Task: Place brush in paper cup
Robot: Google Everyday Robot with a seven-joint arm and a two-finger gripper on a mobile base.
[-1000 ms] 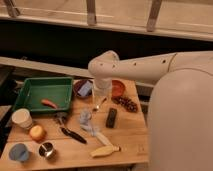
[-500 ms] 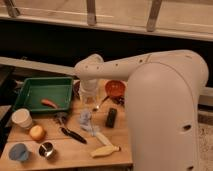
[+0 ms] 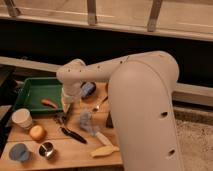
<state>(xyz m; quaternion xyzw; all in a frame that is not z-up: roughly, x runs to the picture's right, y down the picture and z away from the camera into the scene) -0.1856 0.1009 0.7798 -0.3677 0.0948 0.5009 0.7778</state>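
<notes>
1. A dark wall runs under a railing with metal posts. In front of it stands a wooden table (image 3: 75,154) crowded with small things.
2. The robot's white arm (image 3: 142,100) fills the right side. It reaches left across the table and bends downward beside the tray.
3. A green tray (image 3: 30,90) sits at the table's back left, with a small orange piece (image 3: 48,103) inside it.
4. The paper cup (image 3: 22,118) stands upright at the table's left edge, just in front of the tray, with its mouth facing up. A round orange fruit (image 3: 37,132) sits just beside it, to the front right.
5. The brush (image 3: 73,134) lies flat on the wood between the fruit and a grey-blue cloth (image 3: 86,121). Its long axis runs diagonally, from back left under the wrist to front right.
6. The gripper (image 3: 64,113) points down by the tray's front right corner, over or just beside the brush's back-left end. It stands part open, well above the table, and touches and holds nothing.
7. The relation that matters: most of the brush lies to the front right of the gripper, while the cup lies to its left, fairly near. I judge that a grasp needs the jaws set across that diagonal. The carry then goes left, ending with the brush tipped upright over the cup's mouth.
</notes>
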